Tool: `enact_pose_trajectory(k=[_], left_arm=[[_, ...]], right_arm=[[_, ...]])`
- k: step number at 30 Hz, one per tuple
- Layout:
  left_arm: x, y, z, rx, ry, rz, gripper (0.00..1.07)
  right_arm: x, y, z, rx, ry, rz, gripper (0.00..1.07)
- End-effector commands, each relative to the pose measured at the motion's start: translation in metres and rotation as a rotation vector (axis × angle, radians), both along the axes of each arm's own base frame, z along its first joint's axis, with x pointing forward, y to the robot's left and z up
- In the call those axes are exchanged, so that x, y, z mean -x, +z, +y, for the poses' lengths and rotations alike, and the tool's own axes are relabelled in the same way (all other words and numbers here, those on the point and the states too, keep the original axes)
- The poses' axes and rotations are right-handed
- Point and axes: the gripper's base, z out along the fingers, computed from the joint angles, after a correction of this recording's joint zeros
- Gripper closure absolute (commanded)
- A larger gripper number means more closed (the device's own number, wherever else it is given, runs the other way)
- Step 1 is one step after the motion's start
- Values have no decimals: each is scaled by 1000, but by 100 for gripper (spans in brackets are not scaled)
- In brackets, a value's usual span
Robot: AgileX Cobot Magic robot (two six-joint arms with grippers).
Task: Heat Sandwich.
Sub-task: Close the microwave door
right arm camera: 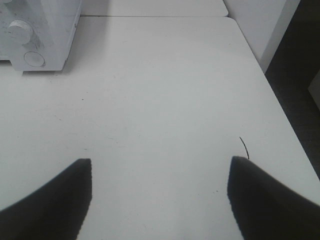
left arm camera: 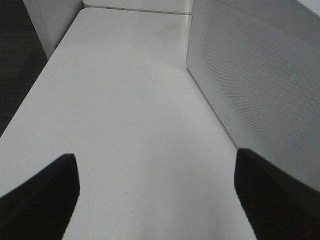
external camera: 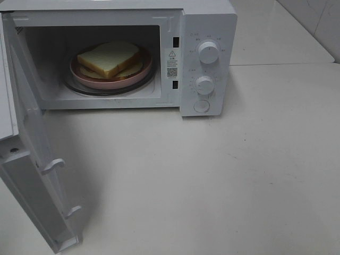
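Standing fully open at the near left, the white plastic microwave door (external camera: 37, 175) is sitting closest to us in the high view. Behind it, the sandwich (external camera: 110, 58), two thick pale bread slices, is lying on the round pink plate (external camera: 109, 81). That plate is resting on the glass turntable (external camera: 114, 93) inside the white microwave oven (external camera: 212, 21), on the off-white tabletop (external camera: 223, 175).

We are judging loading to be complete and door closing to be the step in hand. The next move is calling for a push on the door's outer face until it latches. After that, the lower round white knob (external camera: 204, 84) is probably needing a turn.

Neither hand is showing in the high view; the wrist views are supplying them. The left hand (left arm camera: 156, 197) is hanging wide open and empty beside the door's perforated panel. The right hand (right arm camera: 160, 197) is hovering with its jaws well parted, gripping nothing, over bare tabletop. Neither wrist view is showing the sandwich.
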Motion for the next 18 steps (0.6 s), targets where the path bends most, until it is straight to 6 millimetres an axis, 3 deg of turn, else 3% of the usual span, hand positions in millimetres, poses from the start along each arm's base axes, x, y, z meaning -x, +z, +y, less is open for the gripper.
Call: enact_pose_trajectory(k=[1,12,18], left_arm=[[1,0,0,1,-4,-20,26],[-5,1,0,9,-10,10,26],[-25,14,3,-36,-31,31,26]], right_arm=[[3,0,0,-2,-1,-35,35],[3,0,0,-1,-1,-35,34],[3,0,0,-2,-1,-35,34]])
